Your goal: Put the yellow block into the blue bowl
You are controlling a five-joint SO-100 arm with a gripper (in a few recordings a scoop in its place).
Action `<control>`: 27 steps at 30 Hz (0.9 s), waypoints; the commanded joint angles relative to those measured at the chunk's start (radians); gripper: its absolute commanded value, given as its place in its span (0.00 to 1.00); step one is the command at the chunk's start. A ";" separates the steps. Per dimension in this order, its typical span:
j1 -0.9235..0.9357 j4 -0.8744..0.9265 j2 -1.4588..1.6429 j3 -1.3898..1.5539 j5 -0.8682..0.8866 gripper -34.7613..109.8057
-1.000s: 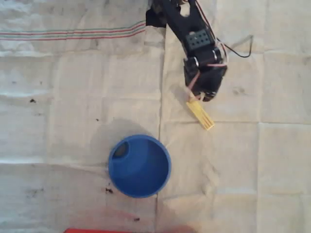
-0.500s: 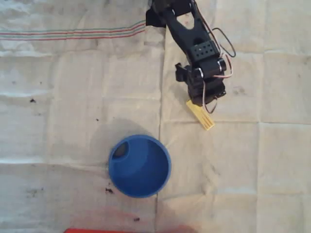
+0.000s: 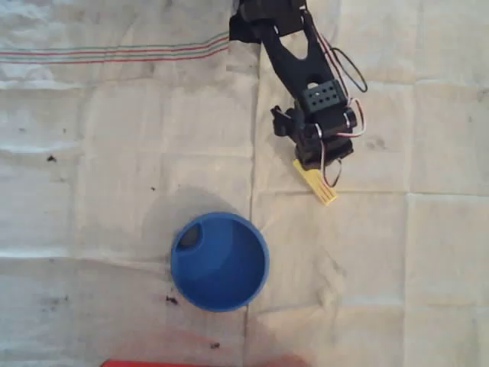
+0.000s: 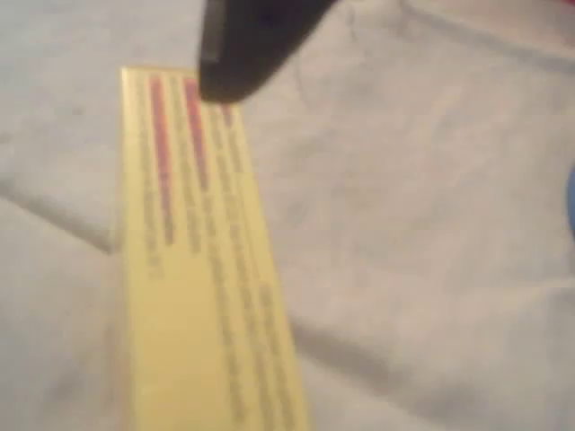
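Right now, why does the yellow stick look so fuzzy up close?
In the wrist view the yellow block sits very near the lens, so it and the dark finger blur. In the overhead view it looks sharper, and the blue bowl casts a soft shadow up-left on the cloth.

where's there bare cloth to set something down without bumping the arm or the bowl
Free: the wide stretch left of the blue bowl, below the striped cloth edge, and the right side past the yellow block. Crowded: top centre, where the arm and its gripper hang over the block.
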 commanded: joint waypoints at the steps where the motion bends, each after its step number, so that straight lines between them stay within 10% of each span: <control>1: 0.038 -0.083 0.011 -0.060 -0.009 0.42; 27: 0.061 -0.143 -0.118 -0.064 0.003 0.42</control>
